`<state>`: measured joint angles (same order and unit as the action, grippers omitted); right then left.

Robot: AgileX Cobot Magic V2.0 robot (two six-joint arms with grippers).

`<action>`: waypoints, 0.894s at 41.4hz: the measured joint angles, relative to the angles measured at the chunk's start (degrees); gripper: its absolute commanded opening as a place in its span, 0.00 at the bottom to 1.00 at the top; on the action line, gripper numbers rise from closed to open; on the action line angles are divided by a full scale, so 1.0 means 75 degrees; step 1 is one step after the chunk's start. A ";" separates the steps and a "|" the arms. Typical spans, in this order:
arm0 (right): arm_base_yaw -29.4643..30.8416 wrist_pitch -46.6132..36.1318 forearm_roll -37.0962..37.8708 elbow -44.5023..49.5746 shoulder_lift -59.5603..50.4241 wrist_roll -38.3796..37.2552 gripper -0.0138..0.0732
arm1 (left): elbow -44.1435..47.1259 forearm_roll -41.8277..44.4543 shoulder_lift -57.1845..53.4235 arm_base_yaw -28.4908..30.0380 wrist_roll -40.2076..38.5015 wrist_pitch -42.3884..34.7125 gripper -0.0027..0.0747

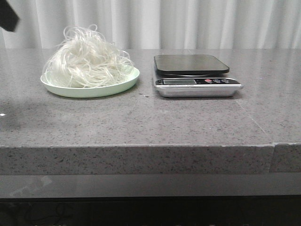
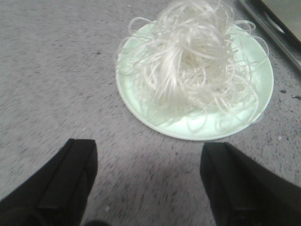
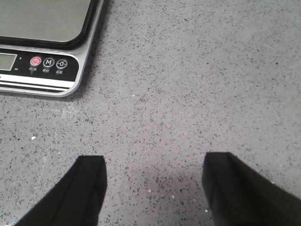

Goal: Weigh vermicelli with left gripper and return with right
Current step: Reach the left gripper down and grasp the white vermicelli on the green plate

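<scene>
The vermicelli (image 1: 88, 59) is a loose white tangle heaped on a pale green plate (image 1: 123, 85) at the left of the grey stone table. It also shows in the left wrist view (image 2: 193, 61) on the plate (image 2: 263, 89). The kitchen scale (image 1: 193, 74) stands to the plate's right with its black platform bare; its button panel shows in the right wrist view (image 3: 49, 63). My left gripper (image 2: 148, 155) is open and empty, above bare table short of the plate; a black bit of that arm (image 1: 8, 18) shows at the top left. My right gripper (image 3: 153, 172) is open and empty over bare table beside the scale.
A white curtain (image 1: 188, 23) hangs behind the table. The table's front edge (image 1: 141, 146) runs across the front view, with a seam at the right.
</scene>
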<state>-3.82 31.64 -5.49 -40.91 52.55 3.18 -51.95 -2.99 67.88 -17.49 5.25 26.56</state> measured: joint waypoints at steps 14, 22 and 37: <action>0.0000 0.0000 0.0000 0.0000 0.0000 0.0000 0.78 | -0.1305 0.0000 0.2434 -0.0223 0.0000 -0.0641 0.71; 0.0000 0.0000 0.0000 0.0000 0.0000 0.0000 0.78 | -0.1957 0.0000 0.3443 -0.0229 0.0000 -0.0753 0.71; 0.0000 0.0000 0.0000 0.0000 0.0000 0.0000 0.78 | -0.2251 -0.0030 0.3878 -0.0241 0.0000 -0.0892 0.33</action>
<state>-3.82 31.64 -5.49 -40.91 52.55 3.18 -68.84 -3.22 96.96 -19.30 5.25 19.87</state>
